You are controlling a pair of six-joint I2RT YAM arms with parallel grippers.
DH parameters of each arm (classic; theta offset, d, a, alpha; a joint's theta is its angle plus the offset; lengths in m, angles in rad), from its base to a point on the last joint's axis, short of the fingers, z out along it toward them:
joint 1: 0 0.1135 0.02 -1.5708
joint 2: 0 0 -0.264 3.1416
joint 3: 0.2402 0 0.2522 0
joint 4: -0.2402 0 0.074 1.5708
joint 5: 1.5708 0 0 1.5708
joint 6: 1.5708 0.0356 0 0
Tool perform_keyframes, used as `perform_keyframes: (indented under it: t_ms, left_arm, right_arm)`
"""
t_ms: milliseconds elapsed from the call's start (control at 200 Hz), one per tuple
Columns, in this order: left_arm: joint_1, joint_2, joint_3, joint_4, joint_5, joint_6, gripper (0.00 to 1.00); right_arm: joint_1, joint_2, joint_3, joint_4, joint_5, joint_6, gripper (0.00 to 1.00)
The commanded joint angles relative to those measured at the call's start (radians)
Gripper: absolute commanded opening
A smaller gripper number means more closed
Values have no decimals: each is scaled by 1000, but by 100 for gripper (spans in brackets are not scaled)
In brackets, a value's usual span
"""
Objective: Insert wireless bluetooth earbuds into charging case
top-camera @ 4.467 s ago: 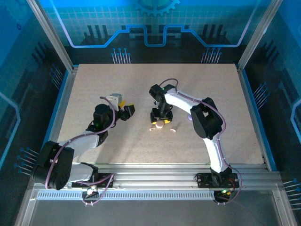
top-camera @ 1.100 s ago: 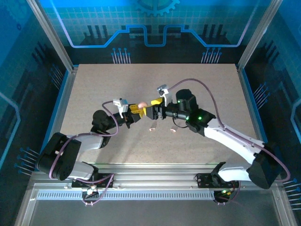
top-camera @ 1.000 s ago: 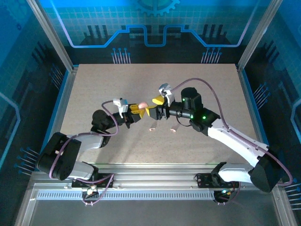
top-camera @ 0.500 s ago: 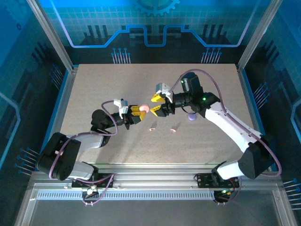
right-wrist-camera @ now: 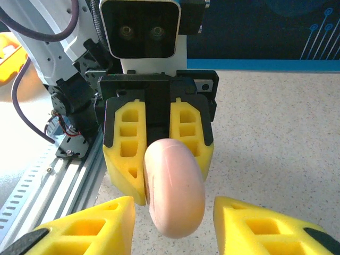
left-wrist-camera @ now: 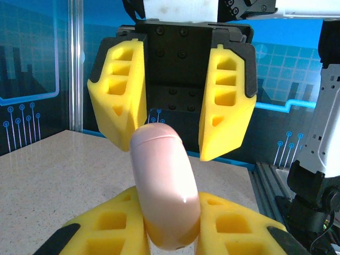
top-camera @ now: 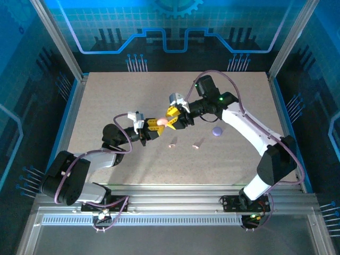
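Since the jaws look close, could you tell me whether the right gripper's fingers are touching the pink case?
Apart: the right wrist view shows gaps between the pink case and both fingers.

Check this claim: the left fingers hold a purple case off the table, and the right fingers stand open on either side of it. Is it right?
Wrong colour: the case is pale pink, not purple, as the left wrist view shows. The left fingers do hold it off the table, with the right fingers open on either side.
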Motion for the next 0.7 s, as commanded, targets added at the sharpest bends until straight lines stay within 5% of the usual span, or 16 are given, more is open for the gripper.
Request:
perform_keyframes:
  t_ms: [0, 515, 695]
  left_arm:
    - [-2, -25, 23, 41, 31, 6, 18]
    - [-7, -22, 21, 40, 32, 7, 19]
    - [-5, -24, 1, 37, 0, 38, 47]
  right_arm:
    - [8, 29, 51, -75, -66, -54, 41]
    - [19, 111, 154, -214, -95, -134, 18]
    - [19, 57, 130, -233, 41, -121, 12]
